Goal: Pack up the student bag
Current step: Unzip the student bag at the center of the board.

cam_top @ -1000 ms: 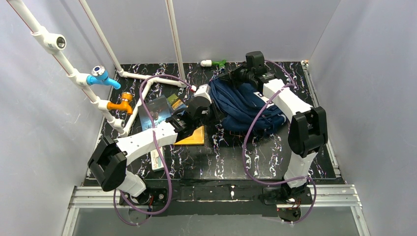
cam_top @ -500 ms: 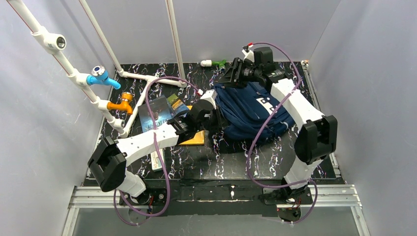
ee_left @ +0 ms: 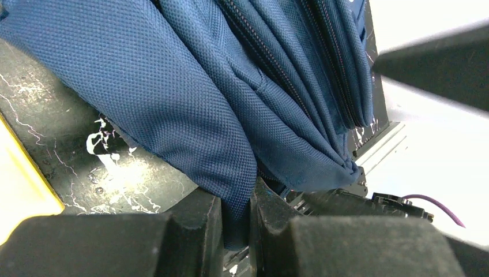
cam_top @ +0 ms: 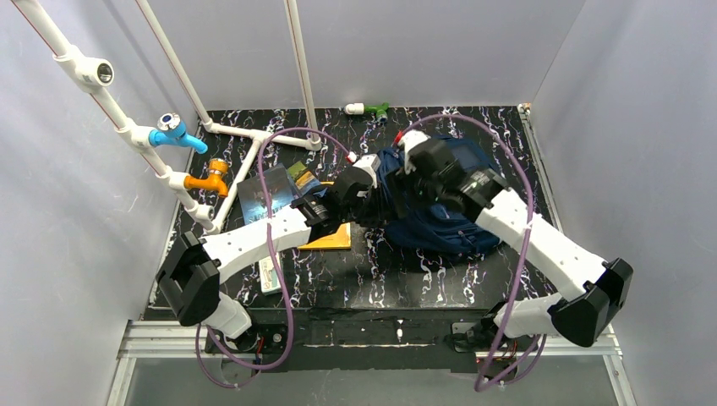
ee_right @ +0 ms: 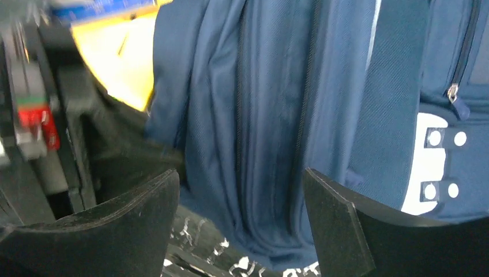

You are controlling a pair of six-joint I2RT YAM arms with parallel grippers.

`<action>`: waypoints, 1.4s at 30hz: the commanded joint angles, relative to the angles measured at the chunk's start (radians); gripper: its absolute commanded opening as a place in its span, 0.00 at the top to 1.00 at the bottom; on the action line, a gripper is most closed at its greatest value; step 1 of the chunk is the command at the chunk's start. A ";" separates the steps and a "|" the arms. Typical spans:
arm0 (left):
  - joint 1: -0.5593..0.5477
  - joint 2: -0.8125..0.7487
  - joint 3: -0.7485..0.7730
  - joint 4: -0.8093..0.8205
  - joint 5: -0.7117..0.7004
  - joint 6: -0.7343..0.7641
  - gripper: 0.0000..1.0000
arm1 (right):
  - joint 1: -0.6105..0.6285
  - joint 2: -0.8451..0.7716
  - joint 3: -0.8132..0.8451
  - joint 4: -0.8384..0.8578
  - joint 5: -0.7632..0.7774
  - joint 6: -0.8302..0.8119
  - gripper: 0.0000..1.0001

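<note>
The student bag [cam_top: 457,230], a navy backpack, lies slumped on the dark marbled table right of centre. My left gripper [cam_top: 373,200] is at its left edge. In the left wrist view the jaws are shut on a fold of the bag's fabric [ee_left: 236,216], which hangs from the bag [ee_left: 190,86]. My right gripper [cam_top: 409,181] hovers over the bag's left part, close to the left gripper. In the right wrist view it [ee_right: 242,190] is open, with folds of the bag [ee_right: 277,115] below the gap and untouched. The bag's white patch [ee_right: 429,167] shows at the right.
A yellow book [cam_top: 335,238] lies under the left wrist, with a blue book [cam_top: 265,194] and a small card [cam_top: 300,174] beside it. A white item [cam_top: 270,276] lies near the left forearm. White pipes with a blue tap [cam_top: 175,131] and an orange tap [cam_top: 211,178] stand left. A green-white object [cam_top: 366,108] lies at the back.
My right gripper has swung from the bag's back edge forward over its left part and has opened, letting go of the bag, which has sunk. The left gripper keeps its grip.
</note>
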 commanded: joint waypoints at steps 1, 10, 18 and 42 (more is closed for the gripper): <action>-0.013 0.007 0.062 -0.031 0.060 0.032 1.00 | 0.113 -0.050 -0.080 -0.069 0.396 -0.013 0.15; -0.013 -0.007 0.051 -0.059 0.048 0.024 1.00 | 0.115 -0.025 -0.109 -0.128 0.603 -0.013 0.25; -0.012 -0.001 0.047 -0.059 0.051 0.019 1.00 | 0.114 -0.143 -0.115 -0.008 0.305 0.011 0.20; -0.012 0.006 0.053 -0.071 0.055 0.007 1.00 | 0.114 -0.085 -0.176 -0.029 0.514 0.007 0.28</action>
